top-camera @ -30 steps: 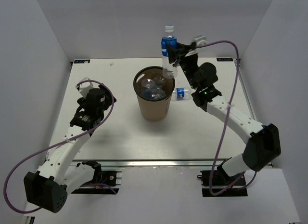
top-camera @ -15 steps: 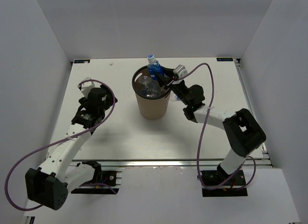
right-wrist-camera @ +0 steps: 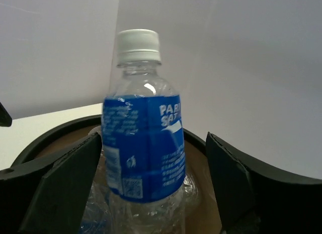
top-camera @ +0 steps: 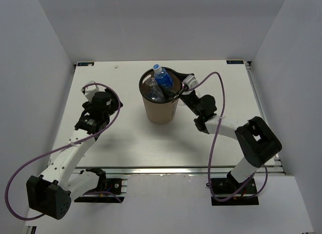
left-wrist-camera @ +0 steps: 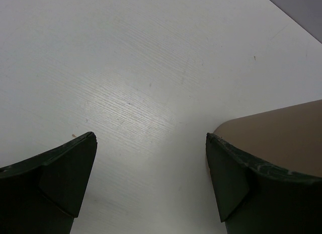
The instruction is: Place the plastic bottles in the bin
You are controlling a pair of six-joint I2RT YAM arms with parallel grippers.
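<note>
Right gripper [right-wrist-camera: 151, 168] stood with its two dark fingers spread wide on either side of a small clear plastic bottle [right-wrist-camera: 143, 153] with a blue label band and a white screw cap. On the right-hand side of the wrist view there was open air between finger and label. On the other side the finger's edge lined up with the bottle's flank, and I could not tell whether they touched. The bottle stood nearly upright, cap uppermost. Its lower half sat down inside the tall round brown cardboard bin [right-wrist-camera: 50, 136], and its neck and cap rose above the dark rim.

From overhead, the right gripper [top-camera: 174, 90] reached over the bin's right-hand rim. The blue-banded bottle [top-camera: 163, 79] leaned a little toward the back inside the bin [top-camera: 161, 113]. More crinkled clear bottles [top-camera: 153, 90] lay in the bin beside and beneath it; how many I could not make out. The bin stood at the middle of the flat white table [top-camera: 126, 138], toward its far edge.

Over on the left, the left gripper [top-camera: 90, 90] hung above bare tabletop, well apart from the bin. Its wrist camera showed the left gripper [left-wrist-camera: 151, 178] with fingers fully parted and nothing between them. White table [left-wrist-camera: 151, 68] lay below, and the bin's brown side [left-wrist-camera: 282, 128] showed behind one finger.
</note>
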